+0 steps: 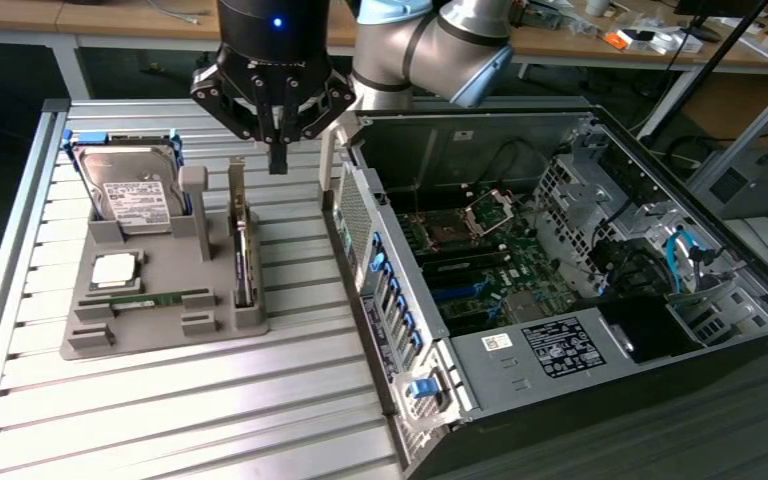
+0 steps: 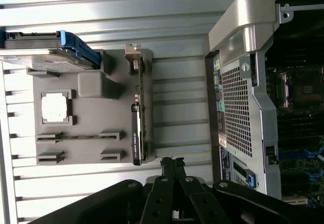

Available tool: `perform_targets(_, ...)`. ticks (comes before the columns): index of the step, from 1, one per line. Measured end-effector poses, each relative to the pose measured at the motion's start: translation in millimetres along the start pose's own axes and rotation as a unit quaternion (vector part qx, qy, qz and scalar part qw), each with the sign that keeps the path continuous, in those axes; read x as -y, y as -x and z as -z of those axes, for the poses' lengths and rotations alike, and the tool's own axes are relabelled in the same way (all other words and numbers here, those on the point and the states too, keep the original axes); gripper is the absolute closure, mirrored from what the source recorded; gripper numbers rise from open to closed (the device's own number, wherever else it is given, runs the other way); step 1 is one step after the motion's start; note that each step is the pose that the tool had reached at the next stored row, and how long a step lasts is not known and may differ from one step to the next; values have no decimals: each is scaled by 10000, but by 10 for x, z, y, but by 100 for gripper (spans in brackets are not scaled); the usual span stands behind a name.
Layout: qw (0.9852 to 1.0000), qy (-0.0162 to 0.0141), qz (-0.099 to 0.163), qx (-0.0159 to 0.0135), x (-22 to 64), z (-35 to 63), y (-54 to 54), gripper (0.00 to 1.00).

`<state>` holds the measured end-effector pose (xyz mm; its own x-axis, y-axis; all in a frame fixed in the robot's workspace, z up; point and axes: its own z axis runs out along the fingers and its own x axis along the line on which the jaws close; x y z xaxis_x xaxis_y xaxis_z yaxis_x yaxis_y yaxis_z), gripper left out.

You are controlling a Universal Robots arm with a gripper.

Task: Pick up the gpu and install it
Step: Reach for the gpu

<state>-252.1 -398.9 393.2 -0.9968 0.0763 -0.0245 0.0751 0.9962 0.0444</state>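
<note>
The gripper (image 1: 277, 162) is held over the slatted table (image 1: 224, 420), near one end of the gray tray (image 1: 157, 330). Its fingers are pressed together with nothing pinched between them. The gpu (image 1: 241, 250) is stood on edge in a slot along the tray's side nearest the open computer case (image 1: 531, 270), untouched. A hard drive (image 1: 131, 192) is propped upright at the tray's other side.

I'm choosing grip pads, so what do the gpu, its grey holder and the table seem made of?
The gpu: dark circuit board with a glinting silvery edge, probably bare metal.
The grey holder: matte, even grey, blocky moulded shapes, likely plastic.
The table: ribbed silvery slats with a soft sheen, seemingly aluminium.
</note>
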Motion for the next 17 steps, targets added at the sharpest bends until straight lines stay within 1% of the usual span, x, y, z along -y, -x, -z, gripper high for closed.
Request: perform_targets(17, 10000, -1, 0, 0, 8, 3, -104, 89)
